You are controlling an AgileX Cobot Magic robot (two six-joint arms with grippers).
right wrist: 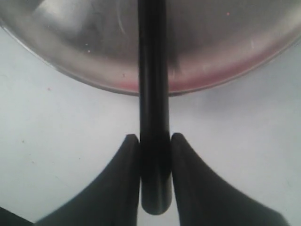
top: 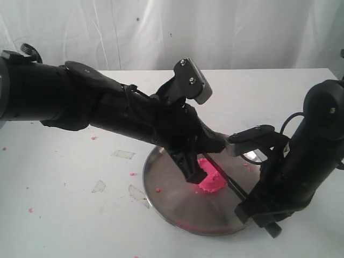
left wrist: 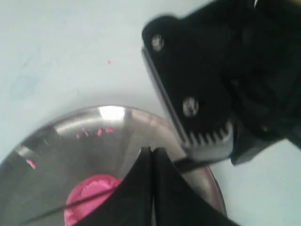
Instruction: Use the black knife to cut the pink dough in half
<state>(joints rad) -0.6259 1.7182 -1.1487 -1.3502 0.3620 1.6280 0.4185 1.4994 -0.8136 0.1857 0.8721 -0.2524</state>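
The right gripper [right wrist: 154, 147] pinches the straight handle of the black knife [right wrist: 153, 94] between its two dark fingers [right wrist: 123, 179]. In the right wrist view the handle runs up the centre of the frame and crosses the rim of the round metal plate [right wrist: 84, 75]. In the exterior view the right gripper [top: 257, 208] sits at the lower right of the frame, just off the plate's edge. From there the black knife [top: 228, 180] slants up and to the left over the plate toward the dough.

The left gripper [left wrist: 151, 155] has its fingers pressed together with nothing between them. In the left wrist view its tips meet at the lower centre of the frame. In the exterior view the left gripper [top: 194, 173] is at the centre of the frame, above the far edge of the dough; contact cannot be confirmed.

The pink dough [top: 210, 178] lies on the metal plate [top: 166, 193], right of the plate's centre. In the left wrist view the pink dough [left wrist: 89, 193] appears at the bottom of the frame, and a thin dark line crosses it; that line is the knife blade [left wrist: 51, 211]. Whether the blade has entered the dough cannot be determined.

Small pink crumbs [left wrist: 94, 132] lie on the plate near its far rim. More crumbs [top: 133, 173] are scattered on the white table [top: 64, 204] at the left of the exterior view.
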